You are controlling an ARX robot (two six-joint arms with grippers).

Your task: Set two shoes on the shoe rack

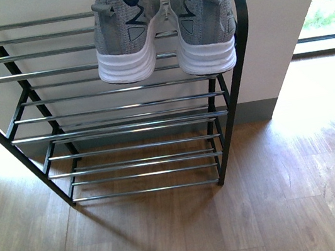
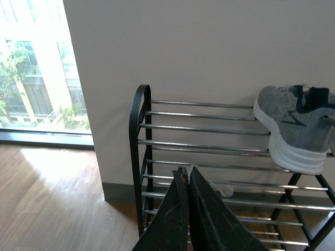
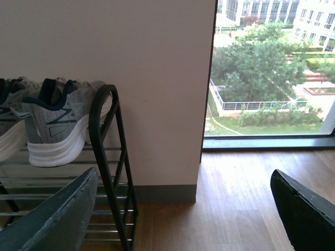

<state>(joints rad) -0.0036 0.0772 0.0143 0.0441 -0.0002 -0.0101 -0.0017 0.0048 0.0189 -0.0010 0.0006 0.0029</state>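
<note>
Two sneakers (image 1: 130, 32) sit heels-near at top right of the rack (image 1: 120, 107), nearer the right claw (image 3: 183, 178), apart; left claw (image 2: 186, 172) together.

Left end effector (image 2: 187, 170) and right end effector (image 3: 183, 175) show scuffed black fingers (image 2: 209, 214).

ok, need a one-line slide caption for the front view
Two grey sneakers sit side by side, heels outward, on the top tier of the shoe rack.
</note>
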